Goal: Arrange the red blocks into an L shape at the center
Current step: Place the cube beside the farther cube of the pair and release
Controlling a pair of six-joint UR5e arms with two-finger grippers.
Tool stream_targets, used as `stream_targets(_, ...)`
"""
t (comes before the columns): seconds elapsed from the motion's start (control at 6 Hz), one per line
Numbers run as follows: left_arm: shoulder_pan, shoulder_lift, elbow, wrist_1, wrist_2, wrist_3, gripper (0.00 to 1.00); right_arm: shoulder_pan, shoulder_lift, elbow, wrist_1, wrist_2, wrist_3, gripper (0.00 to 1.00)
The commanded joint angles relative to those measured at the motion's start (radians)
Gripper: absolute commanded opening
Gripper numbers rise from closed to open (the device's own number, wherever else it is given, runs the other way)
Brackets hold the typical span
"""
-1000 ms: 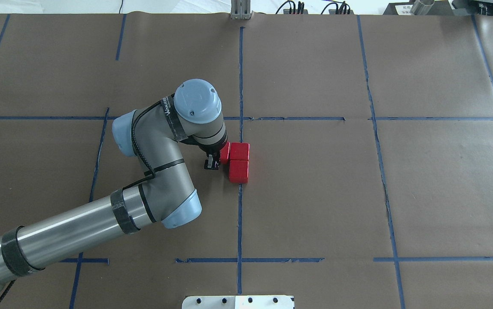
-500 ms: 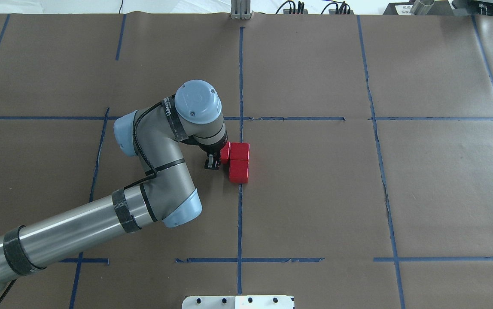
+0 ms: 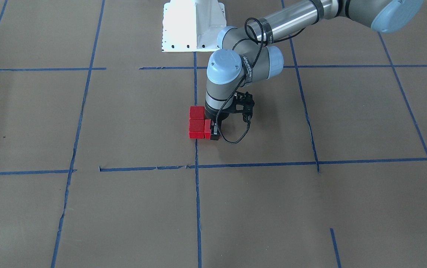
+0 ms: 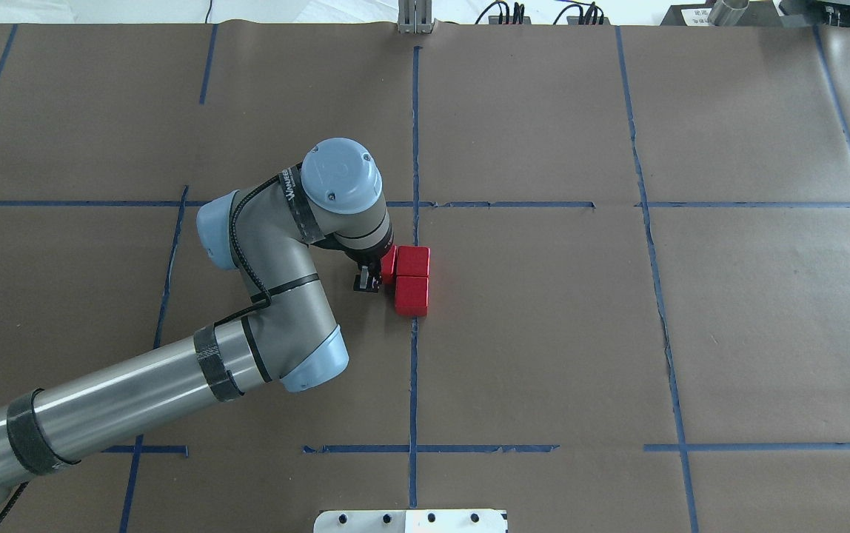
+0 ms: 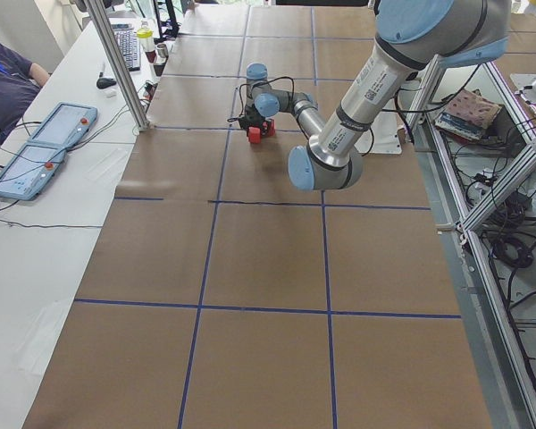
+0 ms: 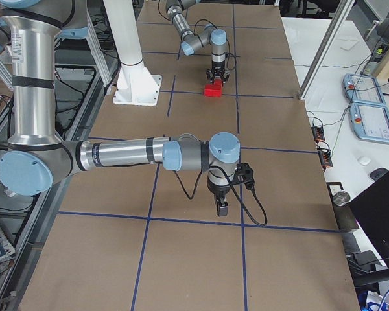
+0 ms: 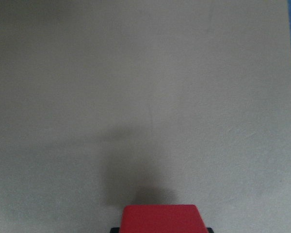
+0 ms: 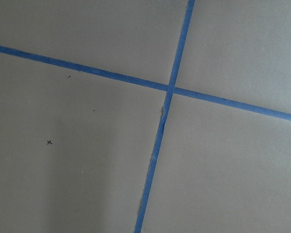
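Three red blocks lie together on the centre cell point(image 4: 529, 333), on its vertical blue line. In the overhead view two form a column, the far one point(image 4: 413, 260) and the near one point(image 4: 411, 295). The third red block point(image 4: 389, 263) touches the far one's left side and is half hidden under my wrist. My left gripper point(image 4: 375, 275) is down at the table and around this third block point(image 3: 207, 133). The left wrist view shows the block point(image 7: 162, 218) between the fingertips. My right gripper point(image 6: 220, 208) hangs over bare paper far from the blocks; I cannot tell whether it is open.
The white robot base plate point(image 3: 193, 26) stands at the table's near edge. Blue tape lines point(image 8: 169, 87) cross under the right wrist. A person and two teach pendants point(image 5: 40, 147) are at a side table beyond the far edge.
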State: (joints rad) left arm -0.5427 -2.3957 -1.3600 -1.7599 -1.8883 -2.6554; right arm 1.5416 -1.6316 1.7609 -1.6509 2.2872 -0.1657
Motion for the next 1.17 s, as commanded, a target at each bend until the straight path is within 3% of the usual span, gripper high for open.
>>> stream_targets(0.0,0.0,0.001,0.001,-0.003,0.0,0.011,0.71,0.0,0.001,0.0,0.0,0.0,0.0,1.0)
stream_targets(0.17,0.0,-0.002,-0.001,-0.003,-0.002,0.031,0.76,0.0,0.006,0.0,0.0,0.0,-0.002,1.0)
stream_targets(0.33,-0.003,-0.008,-0.005,0.0,-0.005,0.088,0.94,0.0,0.006,0.0,0.0,0.0,-0.002,1.0)
stream_targets(0.5,-0.02,-0.008,-0.028,0.014,-0.024,0.154,1.0,0.0,0.007,0.0,0.0,0.0,-0.002,1.0)
stream_targets(0.67,-0.061,-0.002,-0.083,0.058,-0.131,0.249,1.0,0.0,0.006,0.002,-0.001,0.0,-0.002,1.0)
stream_targets(1.0,-0.101,0.112,-0.382,0.286,-0.15,0.636,1.0,0.0,0.004,-0.003,-0.001,0.003,0.0,1.0)
